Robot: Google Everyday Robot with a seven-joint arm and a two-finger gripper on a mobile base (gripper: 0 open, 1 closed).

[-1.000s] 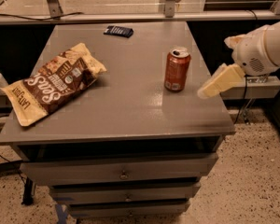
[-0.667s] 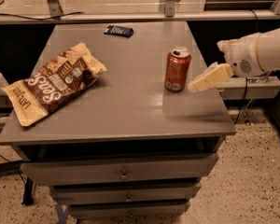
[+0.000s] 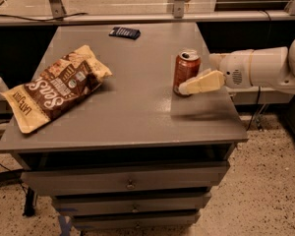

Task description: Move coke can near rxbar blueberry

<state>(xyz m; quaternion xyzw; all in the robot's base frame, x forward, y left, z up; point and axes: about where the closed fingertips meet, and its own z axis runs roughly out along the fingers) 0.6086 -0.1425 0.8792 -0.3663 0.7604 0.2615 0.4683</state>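
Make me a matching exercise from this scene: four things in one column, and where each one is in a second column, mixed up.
Things:
1. coke can
2. rxbar blueberry
3. snack bag
4. hand

Places:
A. lying flat near the far edge of the table
B. lying on the table's left part
C. low at the can's right side, above the table
D. standing upright on the table's right part

Pairs: 1-D, 2-A, 3-B, 4-C

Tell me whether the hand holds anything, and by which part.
Cannot be told: the hand is against the lower part of the coke can, but no closed hold shows.
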